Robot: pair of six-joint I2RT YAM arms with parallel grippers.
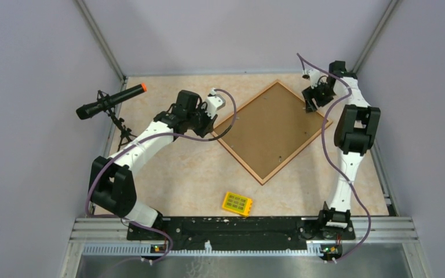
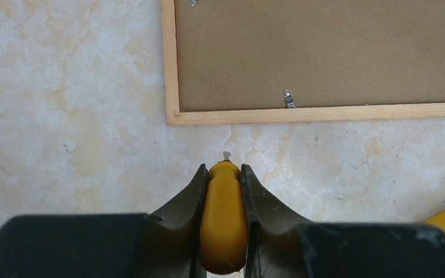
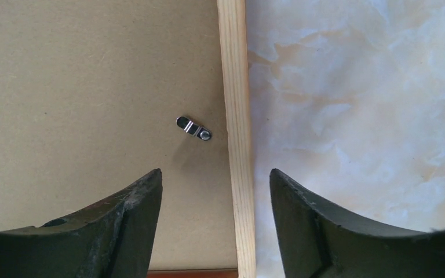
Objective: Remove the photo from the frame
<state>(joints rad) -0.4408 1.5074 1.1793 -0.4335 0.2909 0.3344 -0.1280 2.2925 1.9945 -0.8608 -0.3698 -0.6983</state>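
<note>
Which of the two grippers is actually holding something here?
The left gripper: it is shut on a yellow tool handle. The right gripper hangs open and empty above the rim of the frame.

Walls: pale lilac panels (image 1: 29, 69) at left, back and right.
Bench: beige marbled bench (image 1: 179, 179) across the middle.
Lower edge: grey metal rail (image 1: 391, 227).
Upper corners: slanting metal posts (image 1: 101, 40).
Light: even, soft.

The frame (image 1: 272, 130) lies face down and flat on the marbled counter (image 1: 179, 179), turned diamond-wise, its brown fibreboard back up inside a pale wood rim, small metal clips (image 3: 194, 128) near the edges.
</note>
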